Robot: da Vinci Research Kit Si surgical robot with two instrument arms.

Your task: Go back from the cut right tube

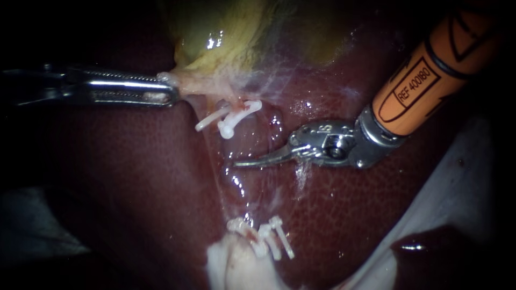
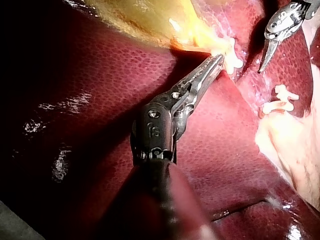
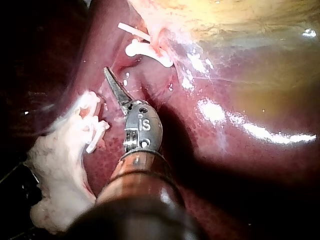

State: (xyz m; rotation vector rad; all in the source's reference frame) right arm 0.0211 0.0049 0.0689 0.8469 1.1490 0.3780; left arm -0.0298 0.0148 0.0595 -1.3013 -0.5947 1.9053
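Observation:
My left instrument [image 1: 171,91] comes in from the left, its long toothed jaws shut on pale tissue at the narrow end of the yellow gallbladder [image 1: 226,32]. In the left wrist view the same jaws [image 2: 218,59] pinch that tissue beside white clips. My right instrument [image 1: 239,164], with an orange shaft, lies over the liver [image 1: 134,177]; its thin curved blades are shut and hold nothing. The blade tip sits between the upper white clips [image 1: 230,115] and the lower white clips [image 1: 271,239], apart from both. In the right wrist view the blades [image 3: 107,71] point up and to the left, into the gap between the upper and lower clips.
Glistening thin film [image 1: 242,182] runs between the two clip groups. A pale lump of tissue [image 1: 236,268] lies under the lower clips. White cloth [image 1: 462,177] lies at the lower right, with a dark wet pool [image 1: 430,252] on it.

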